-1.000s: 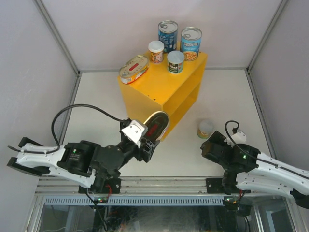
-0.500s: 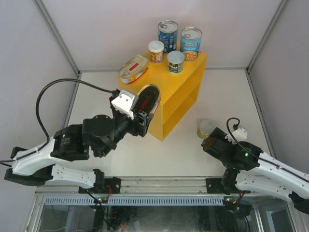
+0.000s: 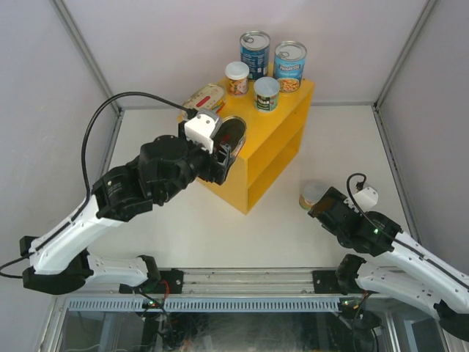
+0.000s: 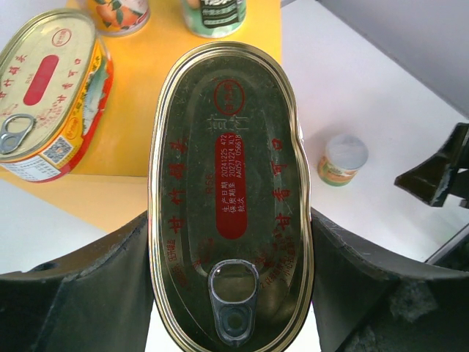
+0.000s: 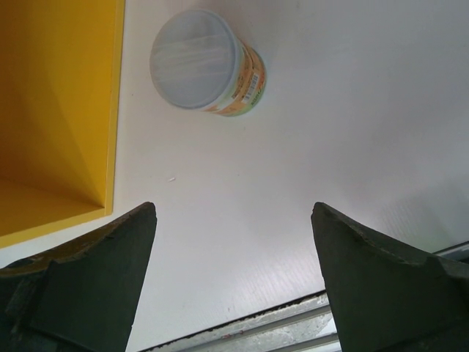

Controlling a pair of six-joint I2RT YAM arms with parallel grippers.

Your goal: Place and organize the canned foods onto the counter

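My left gripper (image 3: pixel 226 150) is shut on a flat oval tin (image 4: pixel 231 198), lid towards the wrist camera, and holds it over the near left corner of the yellow counter (image 3: pixel 272 132). In the top view the tin (image 3: pixel 231 136) hangs just above the counter top. A second oval tin (image 3: pixel 201 97) lies on the counter's left end, also in the left wrist view (image 4: pixel 51 92). Two tall blue cans (image 3: pixel 255 53) (image 3: pixel 290 64) and two small cans (image 3: pixel 237 77) (image 3: pixel 267 93) stand on top. A third small can (image 3: pixel 312 195) (image 5: pixel 207 64) stands on the table right of the counter. My right gripper (image 5: pixel 233 227) is open, just short of it.
White walls and metal corner posts (image 3: pixel 86 55) enclose the table. The counter's inner shelf (image 5: pixel 51 147) opens towards the right gripper. A metal rail (image 3: pixel 242 277) runs along the table's near edge. A black cable (image 3: pixel 110 110) loops from the left arm.
My left arm has lifted the oval tin from in front of the counter up and back to over its near left corner. My right gripper has edged slightly towards the small can.
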